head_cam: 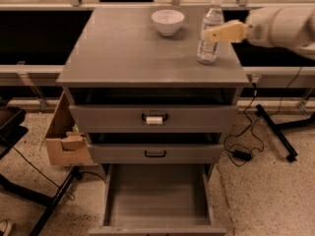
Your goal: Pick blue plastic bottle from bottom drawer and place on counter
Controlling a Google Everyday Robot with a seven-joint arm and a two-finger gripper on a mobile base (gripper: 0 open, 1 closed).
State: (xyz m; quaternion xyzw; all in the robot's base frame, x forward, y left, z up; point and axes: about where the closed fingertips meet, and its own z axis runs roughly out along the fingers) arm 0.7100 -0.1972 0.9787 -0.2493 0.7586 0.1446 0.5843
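Observation:
The blue plastic bottle [207, 50] stands upright on the counter [138, 53], near its right edge. My gripper [207, 32] reaches in from the right at the height of the bottle's label. Its near yellowish finger [224, 32] crosses in front of the bottle, the other finger is hidden behind it, and the jaws stand loosely open around it. The bottom drawer [156, 195] is pulled fully out and holds nothing.
A white bowl [168, 21] sits at the back of the counter, left of the bottle. The two upper drawers [152, 118] have black handles. A cardboard box [64, 139] hangs at the cabinet's left. Cables and a power brick [241, 154] lie on the floor to the right, by a black stand leg [275, 132].

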